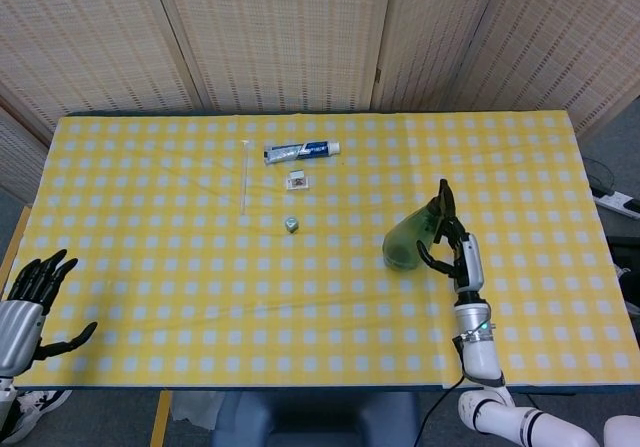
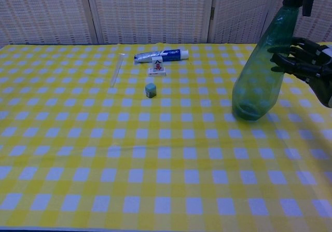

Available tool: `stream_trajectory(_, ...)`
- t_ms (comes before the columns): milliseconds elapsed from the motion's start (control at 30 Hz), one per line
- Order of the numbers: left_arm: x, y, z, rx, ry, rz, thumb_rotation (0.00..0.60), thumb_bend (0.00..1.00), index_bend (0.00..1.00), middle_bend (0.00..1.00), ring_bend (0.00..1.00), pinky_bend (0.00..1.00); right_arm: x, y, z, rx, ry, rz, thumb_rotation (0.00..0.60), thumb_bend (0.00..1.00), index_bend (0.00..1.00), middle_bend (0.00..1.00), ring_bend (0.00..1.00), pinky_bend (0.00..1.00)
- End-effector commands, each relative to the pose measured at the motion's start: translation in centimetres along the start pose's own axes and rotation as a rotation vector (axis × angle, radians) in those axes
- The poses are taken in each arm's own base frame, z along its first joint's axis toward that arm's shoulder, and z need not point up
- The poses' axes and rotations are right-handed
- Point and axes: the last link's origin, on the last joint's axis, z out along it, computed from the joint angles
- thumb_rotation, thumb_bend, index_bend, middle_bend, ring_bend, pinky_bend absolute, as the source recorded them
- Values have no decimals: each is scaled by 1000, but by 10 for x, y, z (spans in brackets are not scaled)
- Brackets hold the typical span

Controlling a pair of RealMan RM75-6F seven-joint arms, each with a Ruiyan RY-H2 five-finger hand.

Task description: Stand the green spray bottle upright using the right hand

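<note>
The green spray bottle [image 1: 413,237] [image 2: 259,75] stands on its base on the yellow checked cloth right of centre, leaning a little, with its black spray head at the top. My right hand [image 1: 457,254] [image 2: 304,62] grips the bottle's body from its right side, fingers curled round it. My left hand [image 1: 27,301] rests at the table's front left corner, fingers spread and holding nothing. It does not show in the chest view.
A toothpaste tube [image 1: 301,150] [image 2: 160,55] lies at the back middle. A small white box [image 1: 296,179] [image 2: 157,68] sits just in front of it, then a small green cube [image 1: 290,224] [image 2: 150,90]. A thin white stick [image 1: 245,175] [image 2: 117,69] lies to their left.
</note>
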Motion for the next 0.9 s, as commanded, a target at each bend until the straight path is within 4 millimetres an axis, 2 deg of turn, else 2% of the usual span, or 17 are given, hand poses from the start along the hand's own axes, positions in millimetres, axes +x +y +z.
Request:
stream_trajectory(33,0,1,0,0,-2,3,431,309,0,0,92,0,1,3,-4,25,-6,-24,600,387,408,344,383,342)
stream_trajectory(200,0,3,-1,-9,1,7,432,309,0,0,92,0,4,5,-8,35,-24,-72,600,387,268,228,315,259)
stream_trajectory(267,0,4,-1,-14,6,9,429,309,0,0,92,0,6,6,-8,33,-30,-84,600,386,179,164,240,168)
stream_trajectory(333,0,3,-2,-14,7,8,430,309,0,0,92,0,7,8,-9,17,-43,-101,600,386,146,142,209,120)
stream_trajectory(533,0,2,-1,-3,2,6,430,309,0,0,92,0,12,8,-10,19,-45,-107,600,387,18,84,162,64)
stream_trajectory(700,0,2,-1,-3,3,7,429,309,0,0,91,0,19,-1,-14,72,-39,-119,600,371,0,23,102,4)
stream_trajectory(900,0,3,-2,-9,6,9,431,308,0,0,92,0,33,-14,-29,114,-41,-147,600,363,0,0,35,0)
